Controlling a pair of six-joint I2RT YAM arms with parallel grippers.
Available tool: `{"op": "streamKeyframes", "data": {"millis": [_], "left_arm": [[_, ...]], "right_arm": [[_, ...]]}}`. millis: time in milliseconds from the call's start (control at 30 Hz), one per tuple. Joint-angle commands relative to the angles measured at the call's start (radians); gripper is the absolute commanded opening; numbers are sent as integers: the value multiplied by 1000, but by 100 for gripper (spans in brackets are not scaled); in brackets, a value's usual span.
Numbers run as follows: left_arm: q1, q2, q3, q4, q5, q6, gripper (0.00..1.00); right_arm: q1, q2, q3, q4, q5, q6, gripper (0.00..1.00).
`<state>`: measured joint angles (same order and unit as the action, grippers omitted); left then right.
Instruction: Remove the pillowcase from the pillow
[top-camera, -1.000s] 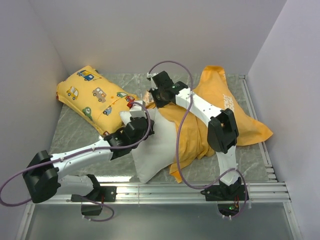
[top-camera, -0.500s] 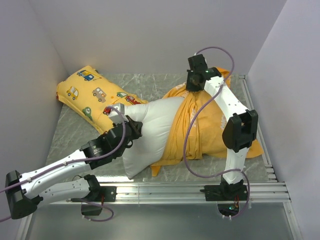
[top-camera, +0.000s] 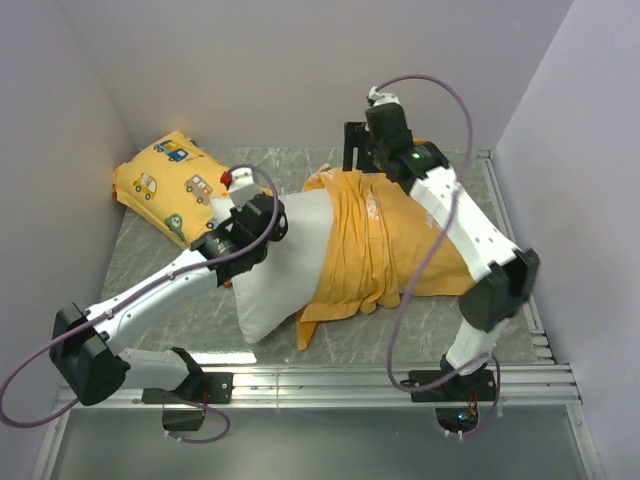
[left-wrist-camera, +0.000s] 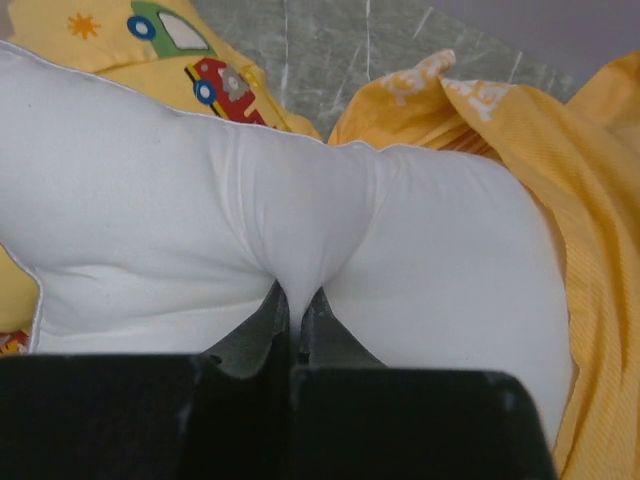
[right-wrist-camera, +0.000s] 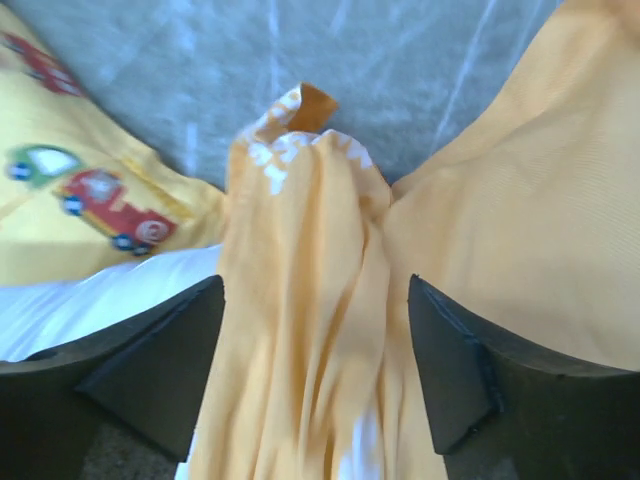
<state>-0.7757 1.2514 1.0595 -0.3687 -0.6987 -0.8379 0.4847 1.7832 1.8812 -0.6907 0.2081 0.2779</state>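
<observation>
Left claw (left-wrist-camera: 295, 303): clamped on a pinch of pillow (top-camera: 285, 260) | Right claw (right-wrist-camera: 315, 330): spread wide in the air above the pillowcase (top-camera: 385, 245), nothing gripped | Pillowcase: bunched over the pillow's right half, on the bench (top-camera: 150, 275) | Risk: thin pinch may be lost if cloth snags

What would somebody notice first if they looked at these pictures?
The big orange pillowcase in the middle of the table, bunched over the right half of a plump white pillow. The left gripper pinches the pillow's bare end, and the right gripper is open in the air above the orange cloth at the far side. A yellow car pillow lies far left.
</observation>
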Motion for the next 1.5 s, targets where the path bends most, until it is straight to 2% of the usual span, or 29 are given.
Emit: {"op": "streamKeyframes", "data": {"millis": [0,167,200,267,367,467,633,700,767,800,833,867,933,967,1033,1067,1100,1133,1200,1233,1300,1333,1433,1467], "left_arm": [[67,37,155,50,14,62,0],[170,149,296,51,99,99,0],[179,164,318,42,108,102,0],[190,195,359,34,132,112,0],[191,217,370,50,160,122,1],[190,230,366,59,172,117,1],[191,246,373,71,194,112,0],[190,247,392,63,188,123,0],[190,246,413,53,176,135,0],[193,246,422,48,162,149,1],[200,243,439,45,159,157,1],[210,240,447,37,159,163,0],[249,224,467,37,169,181,1],[269,218,474,34,176,187,0],[355,198,506,22,203,200,0],[392,192,520,17,217,204,1],[429,186,533,11,234,209,1],[506,177,560,5,258,209,0],[588,175,580,-3,303,198,0],[666,181,594,-7,368,186,0],[731,206,599,-1,468,161,0],[731,220,606,-6,469,158,1],[716,284,609,-12,614,174,0],[708,293,597,-6,660,180,4]], "right_arm": [[12,-222,-81,65,36,-28,82],[87,-459,-403,135,28,36,82],[107,-540,-545,157,36,62,82],[139,-617,-686,233,46,81,83],[195,-761,-943,308,68,138,83],[252,-829,-1085,402,66,201,84],[302,-772,-1125,491,136,239,86],[302,-737,-1131,523,126,241,84],[302,-716,-1139,559,137,242,75],[302,-708,-1134,548,154,247,67],[296,-702,-1121,509,175,248,40],[292,-699,-1116,482,247,245,28],[263,-712,-1102,395,292,247,7],[205,-749,-1097,372,293,247,3],[129,-807,-1117,349,234,231,1],[39,-870,-1125,341,215,218,1],[0,-896,-1130,330,196,210,1],[-41,-921,-1131,306,189,204,1],[-131,-962,-1134,289,174,208,0],[-150,-963,-1139,299,115,208,0],[-159,-935,-1124,292,53,241,0],[-158,-930,-1119,302,25,241,0],[-130,-923,-1090,330,-22,247,0],[-121,-921,-1075,329,-24,244,0]]}}
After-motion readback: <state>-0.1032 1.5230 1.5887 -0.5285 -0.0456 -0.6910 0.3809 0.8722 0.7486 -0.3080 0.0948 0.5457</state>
